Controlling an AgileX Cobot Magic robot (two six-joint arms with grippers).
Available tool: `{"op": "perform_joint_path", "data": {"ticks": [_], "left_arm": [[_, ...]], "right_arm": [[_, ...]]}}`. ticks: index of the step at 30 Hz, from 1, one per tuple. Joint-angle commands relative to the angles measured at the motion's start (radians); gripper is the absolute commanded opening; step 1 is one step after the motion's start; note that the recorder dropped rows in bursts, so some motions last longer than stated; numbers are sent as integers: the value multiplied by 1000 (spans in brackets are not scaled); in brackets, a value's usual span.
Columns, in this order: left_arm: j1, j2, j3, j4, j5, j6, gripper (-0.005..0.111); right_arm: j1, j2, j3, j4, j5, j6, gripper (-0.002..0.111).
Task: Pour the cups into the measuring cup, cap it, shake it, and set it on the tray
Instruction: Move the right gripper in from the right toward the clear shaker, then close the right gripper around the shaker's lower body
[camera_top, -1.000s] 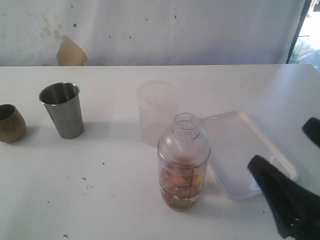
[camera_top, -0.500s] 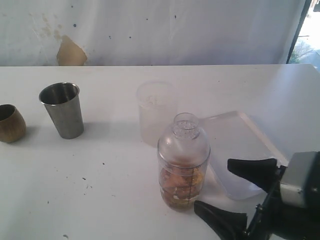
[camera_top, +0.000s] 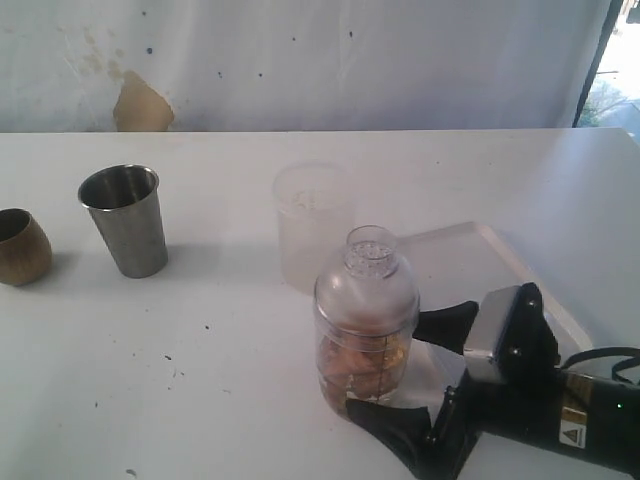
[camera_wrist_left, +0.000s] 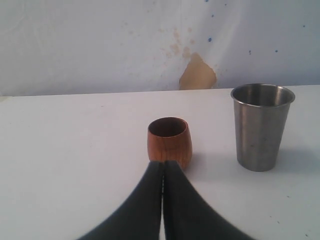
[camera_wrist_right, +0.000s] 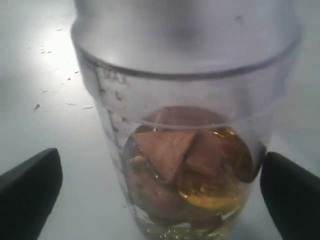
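The right gripper (camera_top: 388, 365) has its black fingers (camera_wrist_right: 30, 192) spread wide, one on either side of the measuring cup (camera_top: 365, 330); in the right wrist view one finger stands clear of the wall, while the other sits so near it that contact cannot be told. The cup stands upright on the white table (camera_top: 230, 400), with a domed clear cap (camera_top: 370, 270) with an open neck on top, a black printed scale down its side, and brown chunks in yellowish liquid (camera_wrist_right: 185, 165) at its bottom. Just beside it, on the right arm's side, lies the white tray (camera_top: 500, 270), partly covered by the gripper body. Behind the measuring cup stands a frosted cup (camera_top: 313, 225), upright. The left gripper (camera_wrist_left: 162, 167) has its fingers pressed together on nothing, their tips well short of the brown wooden cup (camera_wrist_left: 170, 141), which stands upright near the table's left edge. The steel tumbler (camera_wrist_left: 261, 127) stands upright beside the wooden cup, apart from it, between it and the frosted cup
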Motion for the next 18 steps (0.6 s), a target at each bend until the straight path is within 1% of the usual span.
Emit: {"op": "perform_joint_path", "data": {"ticks": [1,7,14,18], "left_arm": [[-1,-4,5,3,-14,0,1],[-1,-4,5,3,-14,0,1],[-1,-4,5,3,-14,0,1],[-1,-4,5,3,-14,0,1]], "right_arm": [[39,53,-55,51,-16,-27,104],[67,104,-118,62,-16,-24,104],[125,173,-203,77,-16,-23,104],[127,193,-227,106,-16,-17,104]]}}
